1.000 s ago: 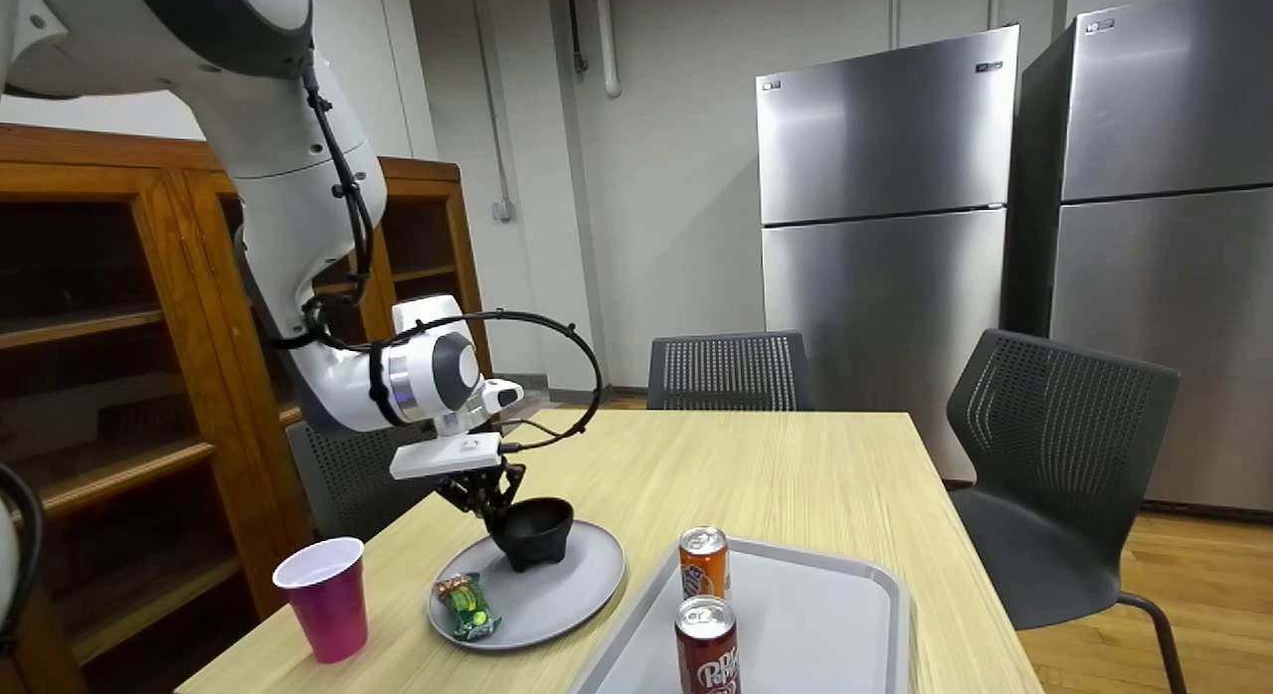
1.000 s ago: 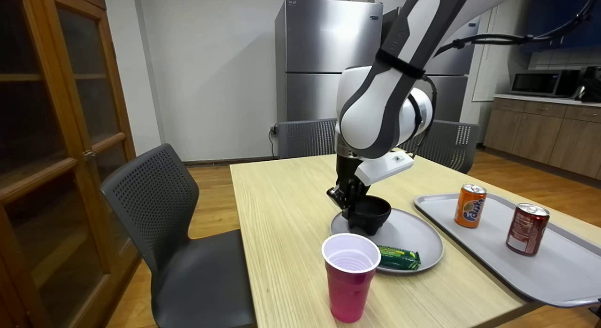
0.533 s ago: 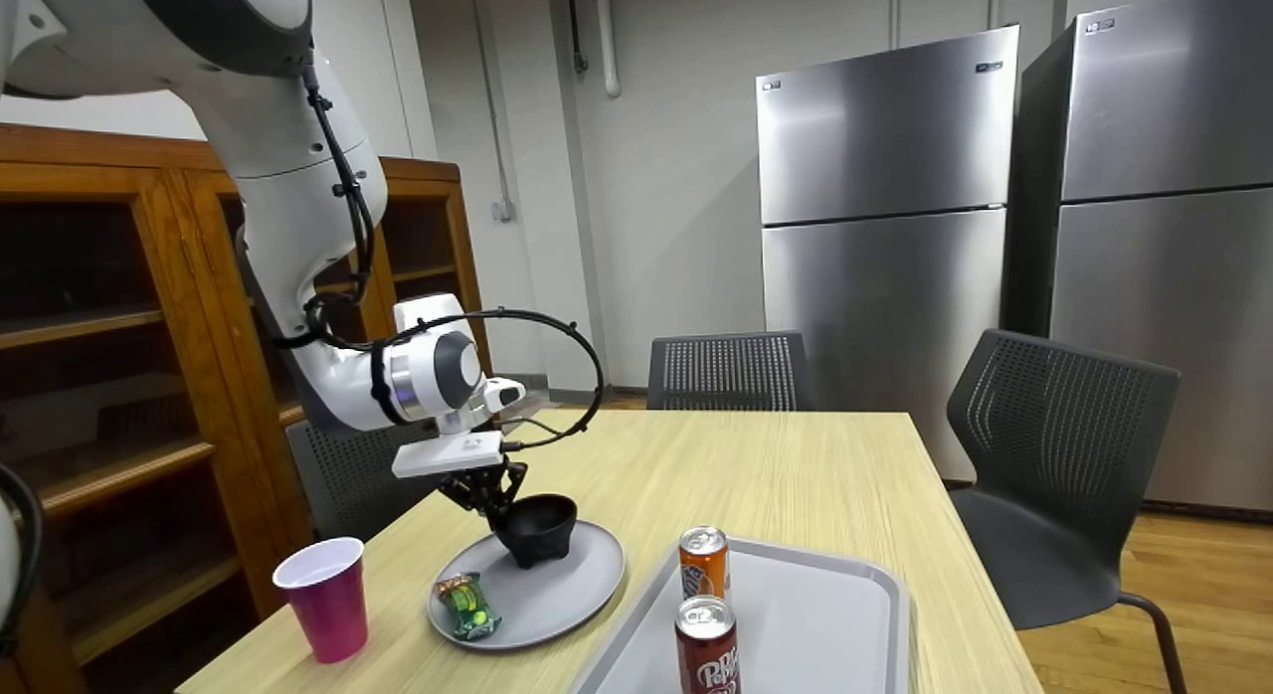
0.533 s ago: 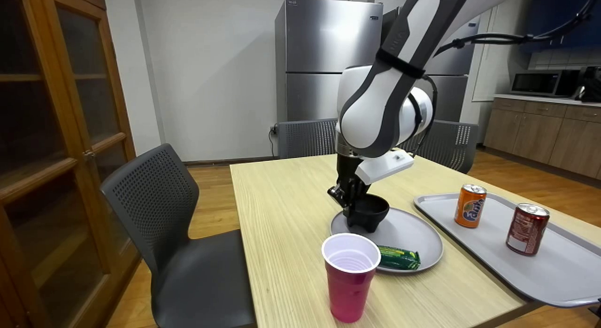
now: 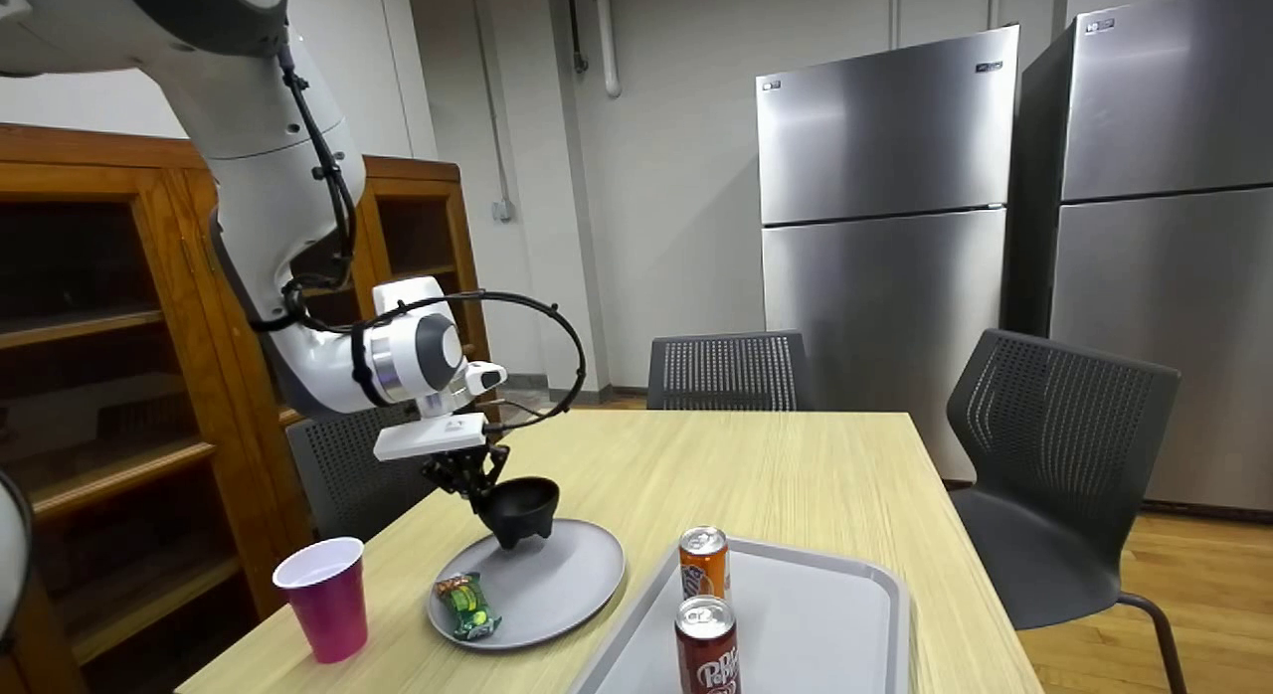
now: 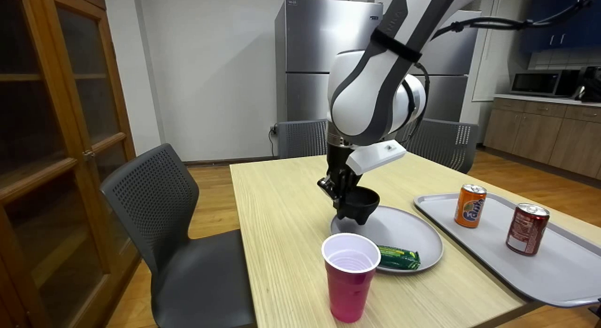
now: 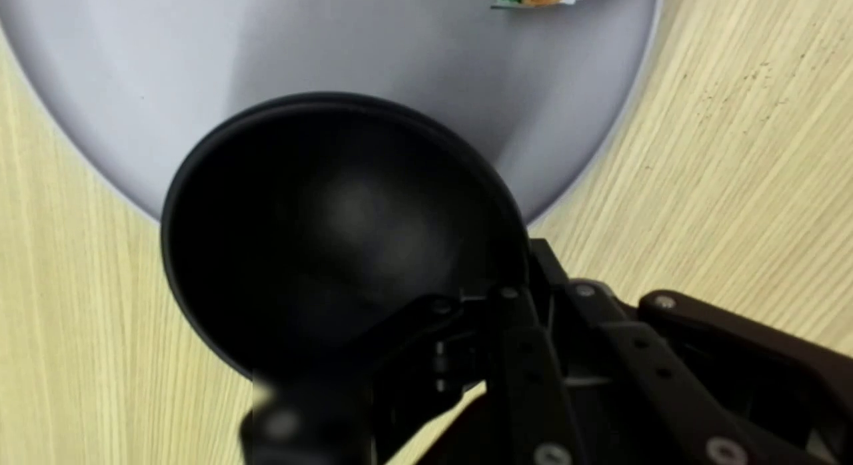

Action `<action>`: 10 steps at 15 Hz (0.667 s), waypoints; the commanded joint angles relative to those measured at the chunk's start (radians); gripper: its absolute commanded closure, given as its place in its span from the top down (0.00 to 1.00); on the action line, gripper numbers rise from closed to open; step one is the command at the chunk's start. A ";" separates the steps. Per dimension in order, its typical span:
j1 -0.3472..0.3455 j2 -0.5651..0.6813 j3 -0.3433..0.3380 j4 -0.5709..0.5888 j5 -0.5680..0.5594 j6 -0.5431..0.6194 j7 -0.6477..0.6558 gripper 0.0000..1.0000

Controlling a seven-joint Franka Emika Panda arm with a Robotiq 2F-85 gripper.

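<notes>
Nearest of all, a magenta cup [image 5: 323, 609] is seen upright on the surface [image 6: 291, 215], close to the left edge and toward the near left corner. Just beyond it, a round grey plate [image 6: 408, 229] is laid, nearer to the left edge than to the right one; in both exterior views it is seen beside the cup. On the near part of this plate, a green snack packet [image 6: 399, 259] is found. Between the plate and the right edge, a grey tray [image 6: 558, 274] is placed, on which a dark red can [image 6: 528, 230] is seen nearer and an orange can [image 6: 471, 206] farther, both upright.

Over the far left rim of the plate, a black bowl [image 6: 360, 206] is held, a little tilted. Its wall is gripped by the pincer [image 7: 530, 275], which is closed upon it. Whether the plate is touched by the bowl's feet cannot be told with certainty. The pincer is carried by a white arm [image 6: 361, 97].

Along the left edge, a dark chair [image 6: 150, 201] is seen, and beyond the far edge a second chair [image 5: 731, 376]. At the very back, two steel refrigerators [image 5: 885, 147] are seen.
</notes>
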 commanded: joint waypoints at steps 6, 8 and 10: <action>0.060 -0.022 0.058 0.053 0.000 -0.088 0.000 0.02; 0.076 -0.013 0.069 0.065 -0.001 -0.089 0.004 0.02; 0.089 -0.004 0.081 0.075 -0.002 -0.089 0.003 0.02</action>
